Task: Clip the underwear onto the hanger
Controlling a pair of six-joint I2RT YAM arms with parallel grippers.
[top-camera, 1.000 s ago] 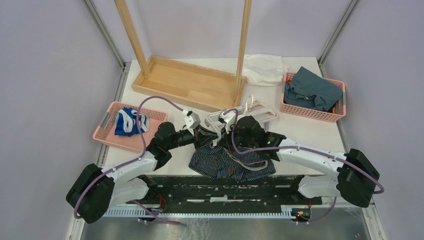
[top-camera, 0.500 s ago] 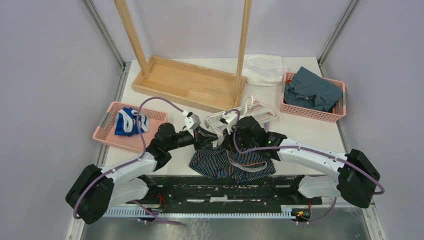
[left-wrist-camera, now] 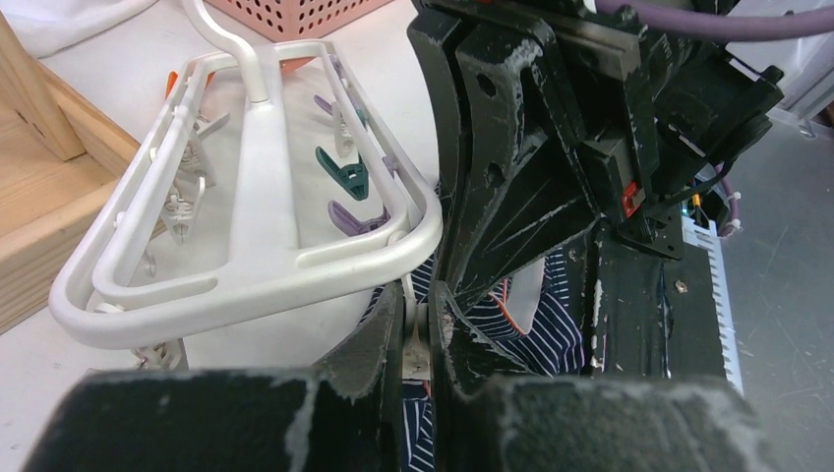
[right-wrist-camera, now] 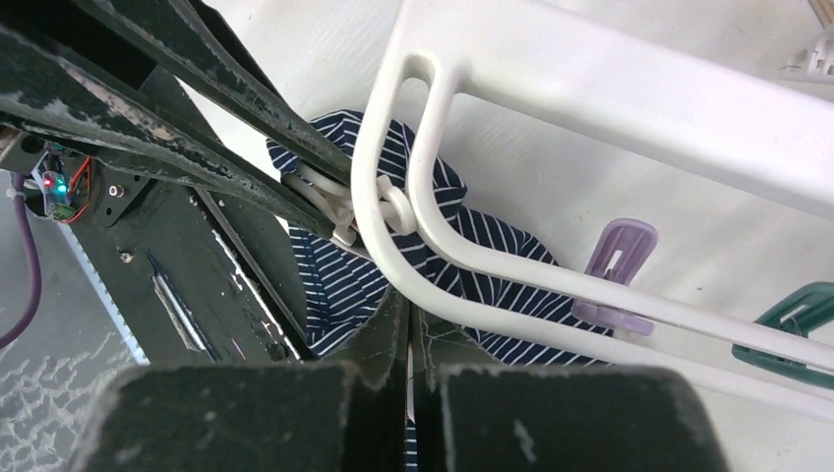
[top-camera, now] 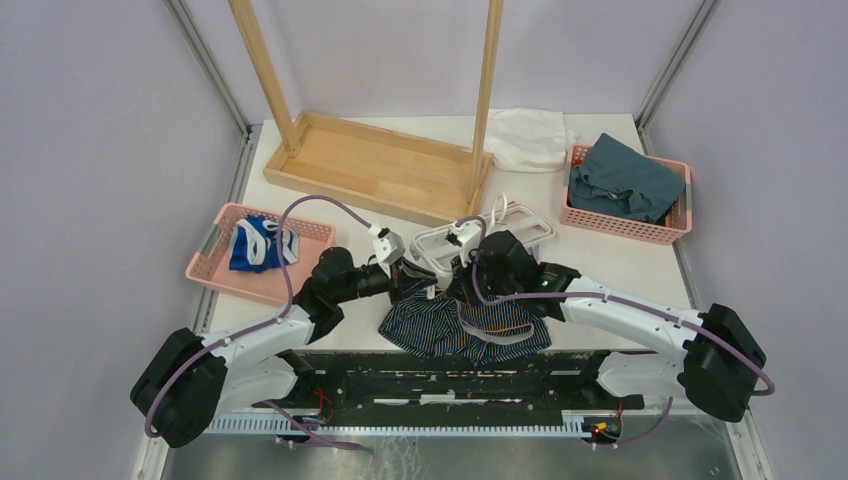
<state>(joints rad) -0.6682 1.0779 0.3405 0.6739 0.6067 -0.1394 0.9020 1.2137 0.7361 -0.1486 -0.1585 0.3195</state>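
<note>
Clearly the job is mid-step and nothing is clipped yet. Nearest, on the hanger's near side, the underwear point(top-camera: 425, 328) lies crumpled on the table, its far edge running under the hanger's near corner. The right gripper point(right-wrist-camera: 410, 320) sits just below that corner with its fingers pressed together. Striped cloth shows in the slit between them, so it seems to be pinching a fold of the fabric up toward the frame.

The left gripper point(left-wrist-camera: 418, 307) meets the same corner from the other side. Its fingers are almost together, clamped on a white clip point(right-wrist-camera: 339, 208) that hangs from the hanger point(left-wrist-camera: 246, 270) at that corner. The clip's mouth is hidden, so I cannot tell whether the squeeze has opened it. No cloth shows inside it.

Farther along the hanger, a purple clip point(right-wrist-camera: 620, 256) and a green clip point(left-wrist-camera: 344, 175) lie with nothing in them. Beyond the hanger stands the rack point(top-camera: 370, 165).

As I judge it, both holds are made and the cloth is brought to the right corner. What is left is to feed the fold into the clip's mouth, let the clip bite, and then let go of the cloth. A second clip farther along the hanger may be needed after that.
</note>
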